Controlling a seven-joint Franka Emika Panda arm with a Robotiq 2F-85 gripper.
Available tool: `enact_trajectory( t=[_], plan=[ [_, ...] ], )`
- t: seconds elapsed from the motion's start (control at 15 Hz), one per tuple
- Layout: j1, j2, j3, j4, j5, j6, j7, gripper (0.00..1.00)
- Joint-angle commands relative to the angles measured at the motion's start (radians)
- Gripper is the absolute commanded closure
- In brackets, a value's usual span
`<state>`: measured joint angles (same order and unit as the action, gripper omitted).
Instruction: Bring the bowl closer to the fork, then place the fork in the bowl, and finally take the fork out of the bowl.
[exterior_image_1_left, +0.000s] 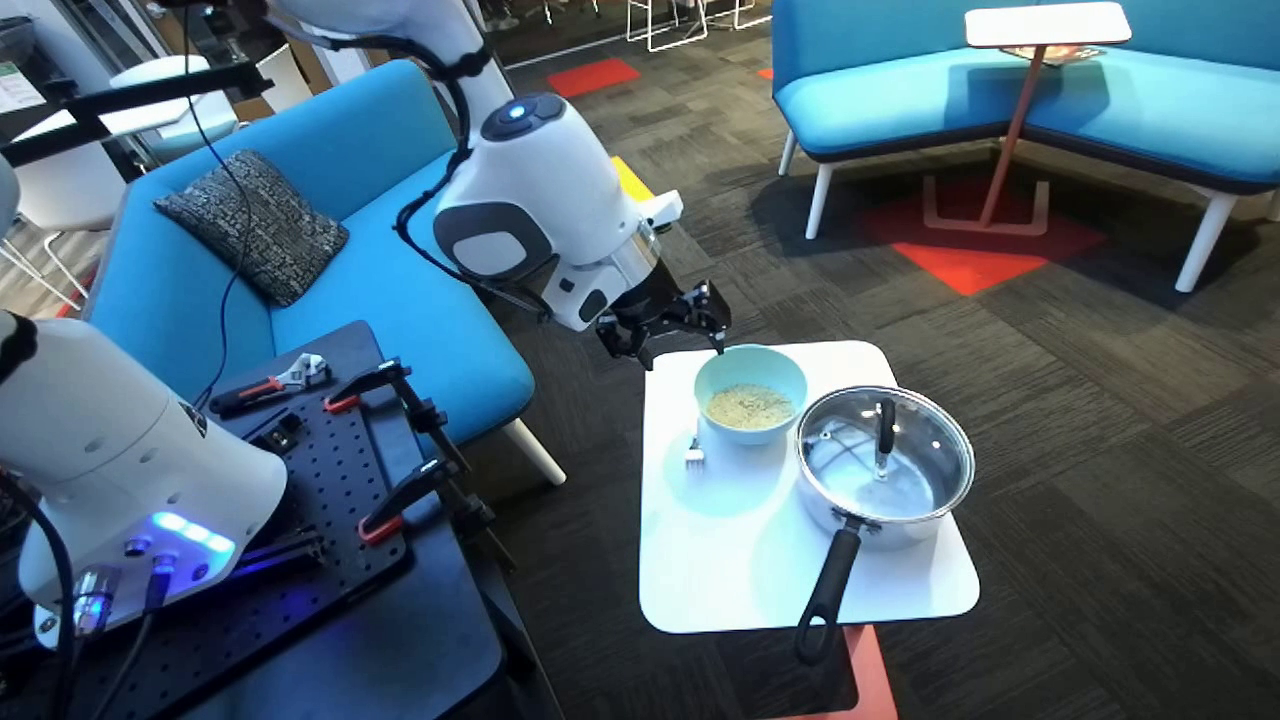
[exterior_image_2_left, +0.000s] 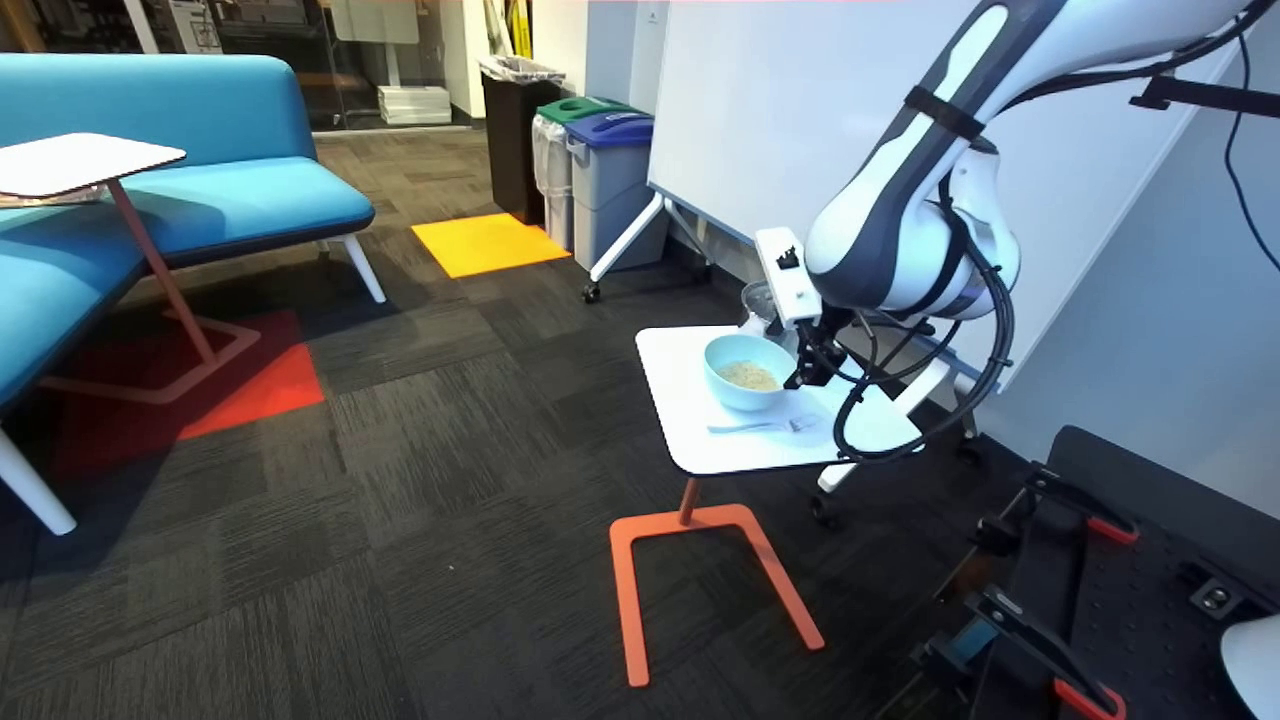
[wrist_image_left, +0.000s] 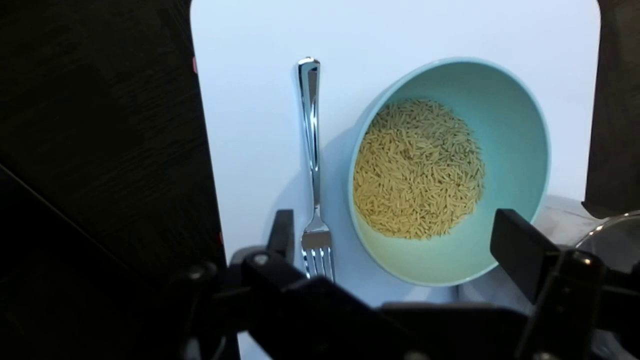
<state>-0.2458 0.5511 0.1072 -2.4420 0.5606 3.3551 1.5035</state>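
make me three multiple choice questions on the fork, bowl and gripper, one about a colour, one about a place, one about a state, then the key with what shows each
1. What colour is the bowl?
A) Red
B) Light turquoise
C) Black

2. Where does the fork lie?
A) On the white tabletop, beside the bowl
B) Inside the bowl
C) Underneath the bowl

3. How do the jaws of the gripper stand?
A) Pressed together
B) Closed on the fork
C) Wide apart

Key:
1. B, since the bare inner wall and rim look light turquoise in the wrist view.
2. A, since a strip of white tabletop shows between fork and bowl in the wrist view.
3. C, since a broad gap separates the jaws in the wrist view.
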Motion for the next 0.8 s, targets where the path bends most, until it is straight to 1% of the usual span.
enact_trajectory(
  t=[0.0,0.13,0.2,0.27,0.33,0.4,0.6,0.67,0.73],
  plan=[
    [-0.116,-0.164,0.137,-0.130,-0.082,-0.074,-0.056,0.00],
    [-0.185,-0.201,0.233,-0.156,-0.133,-0.135,-0.079,0.00],
    [-0.233,-0.219,0.286,-0.164,-0.155,-0.179,-0.097,0.00],
    [-0.156,-0.142,0.210,-0.114,-0.124,-0.104,-0.060,0.00],
    [-0.188,-0.163,0.250,-0.127,-0.135,-0.132,-0.070,0.00],
    [-0.204,-0.179,0.268,-0.137,-0.142,-0.146,-0.074,0.00],
    [-0.214,-0.189,0.274,-0.147,-0.145,-0.152,-0.088,0.00],
    [-0.174,-0.169,0.240,-0.133,-0.151,-0.154,-0.081,0.00],
    [-0.120,-0.152,0.192,-0.125,-0.154,-0.147,-0.070,0.00]
  ],
)
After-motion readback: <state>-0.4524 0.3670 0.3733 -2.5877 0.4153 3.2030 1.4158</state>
